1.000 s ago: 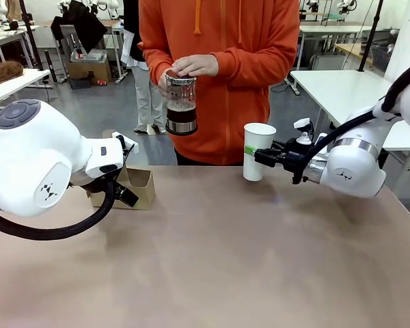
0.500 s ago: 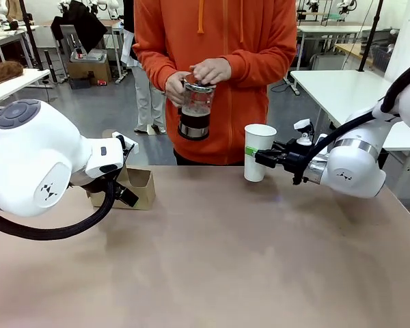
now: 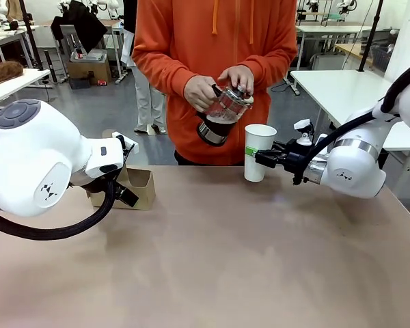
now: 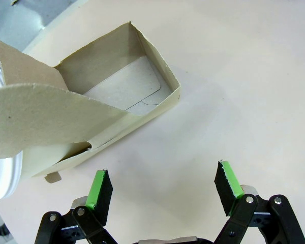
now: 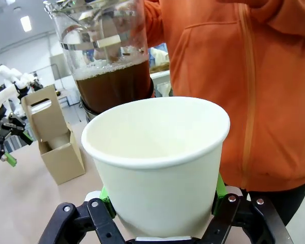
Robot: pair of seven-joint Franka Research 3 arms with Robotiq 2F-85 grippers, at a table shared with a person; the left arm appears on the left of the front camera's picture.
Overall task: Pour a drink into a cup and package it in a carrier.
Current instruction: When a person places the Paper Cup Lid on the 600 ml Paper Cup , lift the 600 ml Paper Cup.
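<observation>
Right claw (image 3: 260,156) pinches the empty white cup (image 3: 260,137) at mid-height near the surface's (image 3: 225,260) far edge as a person tips the jug (image 3: 222,116) of drink (image 5: 114,84) toward its rim. The thin paper likely crushes easily and turns heavy once filled. Left claw (image 4: 162,185), spread, hangs beside the carrier (image 4: 117,101).

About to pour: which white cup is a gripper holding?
The tall paper cup, clamped in the right gripper; the shorter cup sits in the carrier.
</observation>
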